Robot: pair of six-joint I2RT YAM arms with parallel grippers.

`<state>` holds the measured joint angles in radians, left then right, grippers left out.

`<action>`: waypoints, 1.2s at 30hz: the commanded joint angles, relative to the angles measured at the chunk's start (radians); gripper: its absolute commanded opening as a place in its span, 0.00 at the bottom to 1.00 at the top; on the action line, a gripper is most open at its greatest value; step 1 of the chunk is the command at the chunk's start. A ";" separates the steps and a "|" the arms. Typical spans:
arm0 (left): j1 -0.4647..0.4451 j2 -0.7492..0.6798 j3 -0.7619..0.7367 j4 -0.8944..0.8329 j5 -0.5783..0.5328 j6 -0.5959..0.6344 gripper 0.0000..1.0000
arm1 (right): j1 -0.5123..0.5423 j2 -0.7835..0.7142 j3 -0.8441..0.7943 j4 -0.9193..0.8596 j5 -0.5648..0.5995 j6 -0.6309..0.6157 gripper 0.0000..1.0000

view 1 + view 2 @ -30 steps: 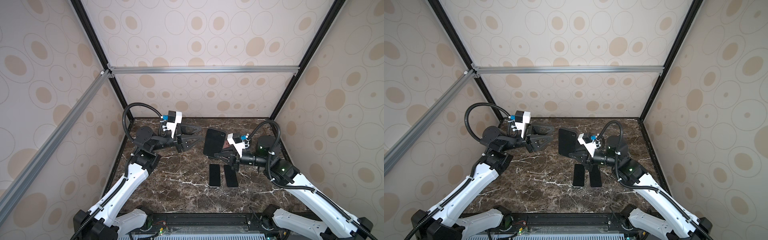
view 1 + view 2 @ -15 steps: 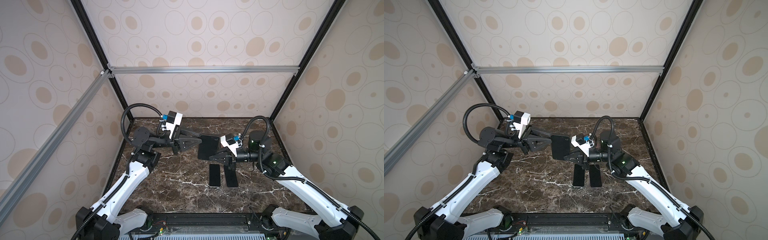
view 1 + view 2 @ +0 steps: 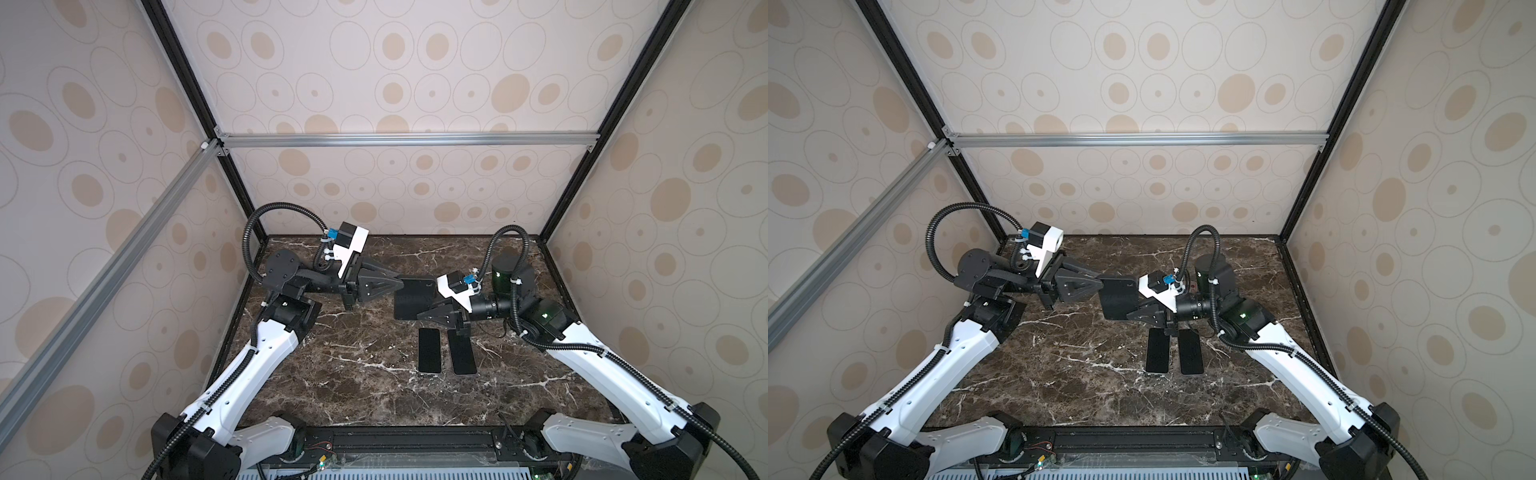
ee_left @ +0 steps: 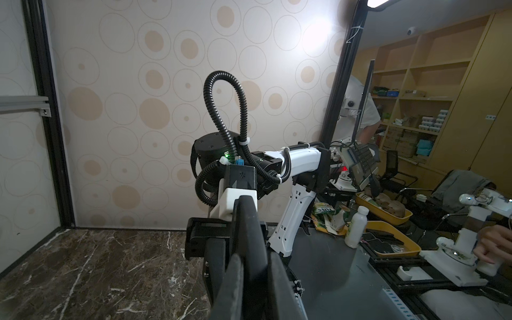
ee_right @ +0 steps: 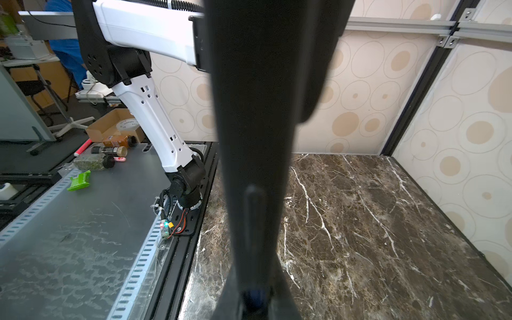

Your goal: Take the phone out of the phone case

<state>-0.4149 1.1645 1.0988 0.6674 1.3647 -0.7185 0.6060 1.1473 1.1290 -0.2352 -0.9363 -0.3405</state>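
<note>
Aloft, phone case [image 3: 411, 299] between left hand [image 3: 401, 285] and right hand [image 3: 424, 313], both tight on its opposite edges.

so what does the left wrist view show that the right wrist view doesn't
Only left wrist: the right arm's white link with a looped black ribbed cable, a white plastic bottle. Only right wrist: the left arm's white link, a green packet, a brown cardboard box. Both: the flat black phone case edge-on, over the dark marble tabletop.

Phone case [image 3: 415, 297]: matte blk. Two slabs [image 3: 429, 350] at its 6 o'clock: blk too. Table [image 3: 353, 374]: dk brown marble, white veins. Walls [image 3: 395, 83]: cream w/ tan ovals. My arms [image 3: 266, 353]: white, blk joints.
</note>
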 commanded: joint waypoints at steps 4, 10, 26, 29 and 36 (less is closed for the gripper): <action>-0.004 0.007 0.034 0.014 0.139 -0.004 0.10 | -0.031 0.022 0.057 -0.010 -0.061 -0.178 0.00; -0.003 0.019 0.030 0.086 0.191 -0.049 0.11 | -0.078 0.074 0.126 -0.118 -0.133 -0.348 0.00; 0.128 0.002 0.095 -0.214 0.028 0.226 0.50 | -0.121 0.035 0.115 -0.063 -0.032 -0.314 0.00; 0.113 -0.022 0.244 -0.809 -0.272 0.743 0.52 | -0.123 -0.002 0.077 -0.031 0.036 -0.261 0.00; 0.057 -0.243 0.041 -0.619 -0.651 0.775 0.50 | -0.117 -0.096 -0.061 0.146 0.302 0.017 0.00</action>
<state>-0.3229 0.9993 1.1881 0.0593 0.9344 -0.0776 0.4850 1.0889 1.0966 -0.2340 -0.7708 -0.4751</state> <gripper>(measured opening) 0.505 0.117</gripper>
